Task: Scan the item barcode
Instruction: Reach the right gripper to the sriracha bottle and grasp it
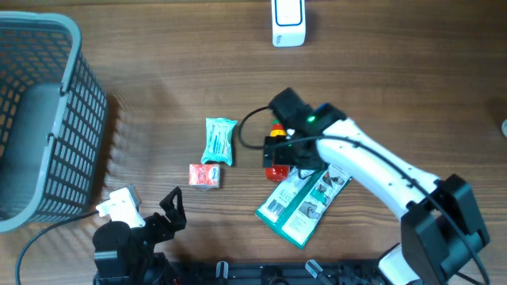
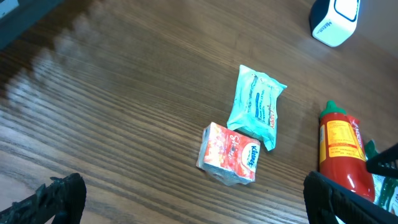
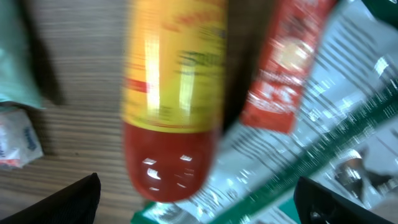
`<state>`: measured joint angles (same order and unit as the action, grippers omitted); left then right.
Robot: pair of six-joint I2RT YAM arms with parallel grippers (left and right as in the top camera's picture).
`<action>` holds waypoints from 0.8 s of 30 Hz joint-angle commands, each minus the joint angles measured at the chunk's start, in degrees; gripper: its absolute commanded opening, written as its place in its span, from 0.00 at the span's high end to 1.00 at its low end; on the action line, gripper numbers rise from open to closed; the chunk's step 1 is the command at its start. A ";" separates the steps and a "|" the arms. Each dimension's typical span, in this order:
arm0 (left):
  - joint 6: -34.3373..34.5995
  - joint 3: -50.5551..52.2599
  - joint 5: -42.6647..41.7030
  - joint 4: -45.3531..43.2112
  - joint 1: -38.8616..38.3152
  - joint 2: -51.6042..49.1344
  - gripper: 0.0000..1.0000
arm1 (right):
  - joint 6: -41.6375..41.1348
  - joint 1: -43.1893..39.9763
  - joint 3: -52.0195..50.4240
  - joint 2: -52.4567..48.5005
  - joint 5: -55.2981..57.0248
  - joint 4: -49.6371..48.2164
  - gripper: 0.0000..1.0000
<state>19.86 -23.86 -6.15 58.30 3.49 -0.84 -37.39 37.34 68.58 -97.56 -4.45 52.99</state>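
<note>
Sauce bottle, red with a yellow label, lies on the table just under the right gripper, whose jaws stand wide apart and hold nothing. It touches a green-and-white pack. The left gripper hovers spread and empty, well apart from the white scanner.

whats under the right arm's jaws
A red sauce bottle lying on the table, green-and-white packets beside it. Overhead, the right arm covers the bottle's middle and the packets' upper end.

Red bottle, yellow label; teal wipes pack; grey basket.
</note>
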 commanded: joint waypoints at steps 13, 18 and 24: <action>0.31 -0.02 -0.66 -0.15 -0.22 0.39 0.00 | 1.25 5.49 0.55 -12.61 6.62 -5.68 0.16; 0.33 -0.02 -0.66 -0.15 -0.22 0.39 0.00 | 1.22 4.02 0.63 -12.70 5.44 -5.35 0.36; 0.31 -0.02 -0.66 -0.15 -0.22 0.39 0.00 | 9.11 0.66 2.95 -12.66 -9.94 -4.63 0.50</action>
<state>19.86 -23.86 -6.15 58.33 3.49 -0.84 -34.37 40.14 68.73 -109.45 -3.38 47.77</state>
